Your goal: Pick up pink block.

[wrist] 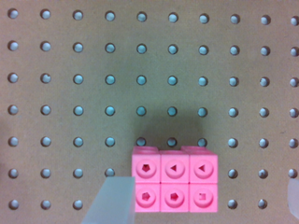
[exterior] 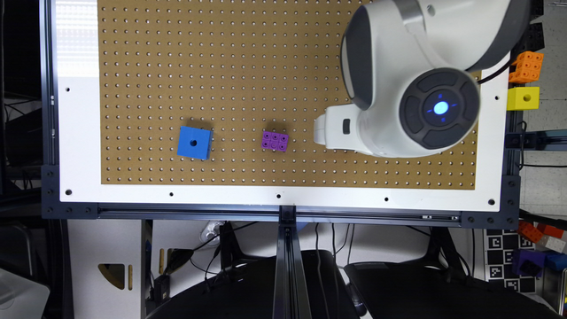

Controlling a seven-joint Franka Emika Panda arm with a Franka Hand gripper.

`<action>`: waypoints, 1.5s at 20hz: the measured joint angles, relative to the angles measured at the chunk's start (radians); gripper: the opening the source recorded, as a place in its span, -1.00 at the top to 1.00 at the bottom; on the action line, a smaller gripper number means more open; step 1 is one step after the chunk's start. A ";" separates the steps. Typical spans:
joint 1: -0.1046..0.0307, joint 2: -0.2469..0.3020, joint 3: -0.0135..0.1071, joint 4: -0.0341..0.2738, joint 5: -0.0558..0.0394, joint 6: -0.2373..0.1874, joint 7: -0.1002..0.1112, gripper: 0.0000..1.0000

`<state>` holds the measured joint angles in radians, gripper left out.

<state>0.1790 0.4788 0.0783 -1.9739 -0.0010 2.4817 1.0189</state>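
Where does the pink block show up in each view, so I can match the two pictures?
Exterior view: hidden; it probably lies under the white hand, to the exterior view's right of the purple brick.
Wrist view: the pink block lies flat on the board, close beside one pale finger.
Shared landmark: the brown pegboard with its rows of holes.
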 joint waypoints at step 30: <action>0.003 0.126 0.002 0.053 -0.0077 0.087 0.002 1.00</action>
<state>0.1823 0.6053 0.0799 -1.9213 -0.0087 2.5688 1.0213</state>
